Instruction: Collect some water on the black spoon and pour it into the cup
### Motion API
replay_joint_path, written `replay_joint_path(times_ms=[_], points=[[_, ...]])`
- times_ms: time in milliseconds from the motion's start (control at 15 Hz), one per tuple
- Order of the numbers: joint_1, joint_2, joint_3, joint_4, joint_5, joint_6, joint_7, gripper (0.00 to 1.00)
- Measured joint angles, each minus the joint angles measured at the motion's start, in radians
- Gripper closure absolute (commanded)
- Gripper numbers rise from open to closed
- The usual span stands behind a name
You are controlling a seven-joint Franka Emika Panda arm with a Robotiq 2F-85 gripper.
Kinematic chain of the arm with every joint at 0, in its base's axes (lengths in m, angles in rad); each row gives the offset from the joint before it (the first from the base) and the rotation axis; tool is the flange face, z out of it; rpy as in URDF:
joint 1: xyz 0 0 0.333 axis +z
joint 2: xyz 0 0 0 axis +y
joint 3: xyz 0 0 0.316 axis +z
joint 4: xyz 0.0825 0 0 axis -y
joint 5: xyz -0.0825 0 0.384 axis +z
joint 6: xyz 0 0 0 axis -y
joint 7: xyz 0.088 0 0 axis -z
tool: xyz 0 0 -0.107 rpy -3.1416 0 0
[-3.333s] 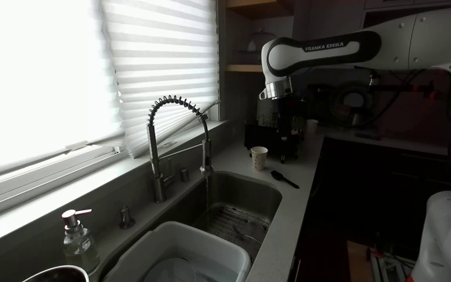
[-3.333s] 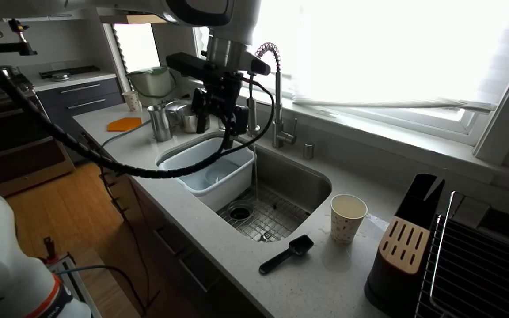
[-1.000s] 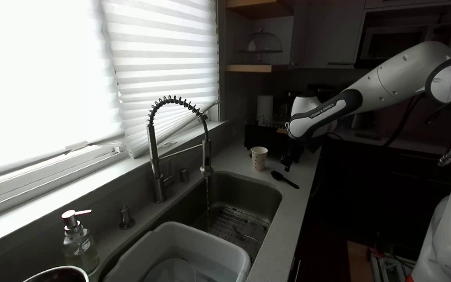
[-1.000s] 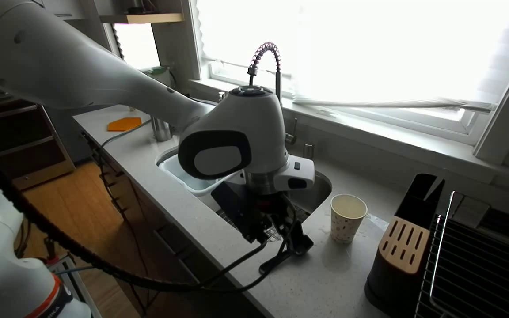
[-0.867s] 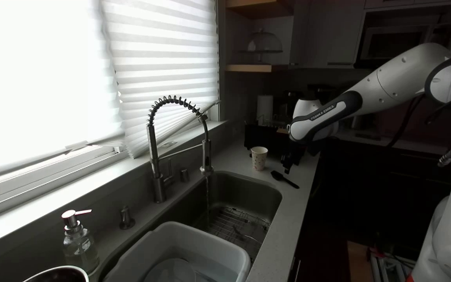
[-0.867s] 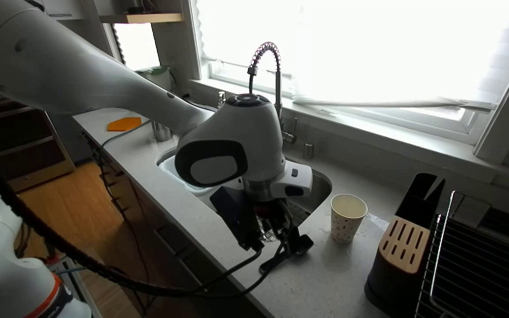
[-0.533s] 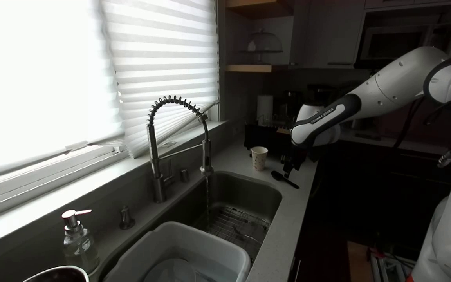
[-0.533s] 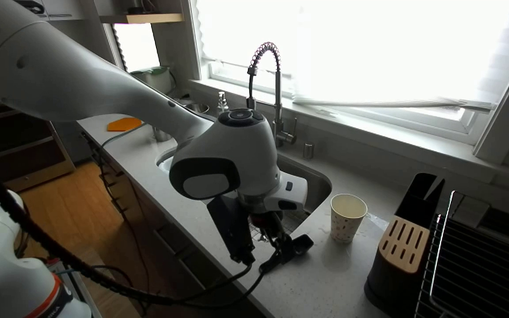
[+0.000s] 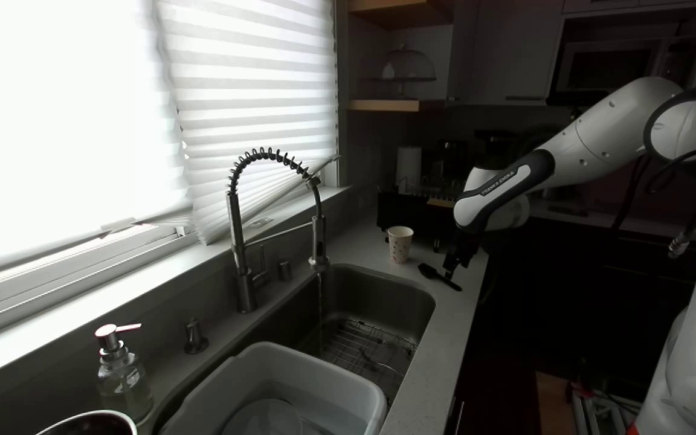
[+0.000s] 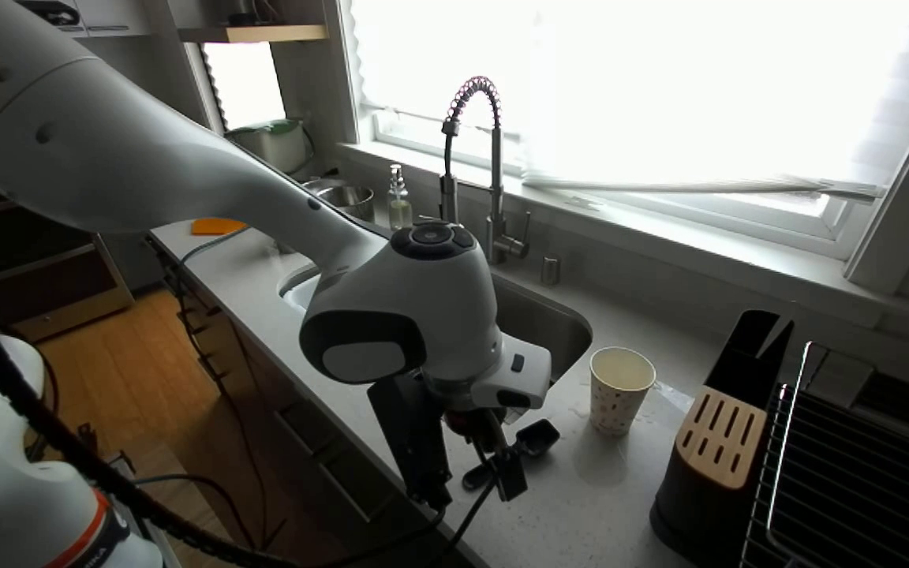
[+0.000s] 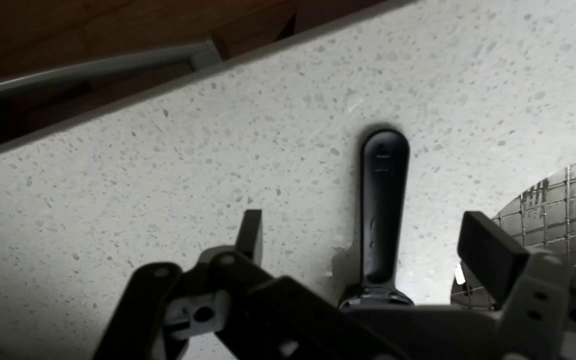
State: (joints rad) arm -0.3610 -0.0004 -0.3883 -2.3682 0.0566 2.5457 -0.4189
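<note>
The black spoon (image 11: 384,210) lies flat on the pale speckled counter, its handle pointing toward the counter's front edge in the wrist view. My gripper (image 11: 362,216) is open, one finger on either side of the handle and a gap on both sides. Most of the spoon's bowl is hidden under the gripper there, but the spoon bowl (image 10: 539,438) shows in an exterior view. The white speckled cup (image 10: 620,390) stands upright near the bowl end. Water (image 9: 320,308) runs in a thin stream from the faucet (image 9: 319,248) into the sink.
The sink (image 9: 384,284) has a wire grid and a grey tub (image 9: 354,386) in it. Beyond the cup stand a knife block (image 10: 727,434) and a wire rack (image 10: 857,473). A soap bottle (image 9: 121,374) is beside the sink. The counter's front edge (image 11: 193,75) runs close to the handle.
Earlier my gripper was higher up; it has since swung across to the spoon. Over the last second it has come down and shifted along the handle, away from the bowl.
</note>
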Motion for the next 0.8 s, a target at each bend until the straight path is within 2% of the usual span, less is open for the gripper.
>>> replay_joint_path(times_ms=[467,600,667,800], points=[[-0.005,0.048,0.006,0.000,0.010,0.080,-0.010,0.01],[-0.005,0.058,0.012,0.000,0.017,0.096,-0.015,0.25],[-0.005,0.061,0.014,0.000,0.019,0.102,-0.016,0.30],[-0.005,0.065,0.018,0.000,0.023,0.107,-0.017,0.48]])
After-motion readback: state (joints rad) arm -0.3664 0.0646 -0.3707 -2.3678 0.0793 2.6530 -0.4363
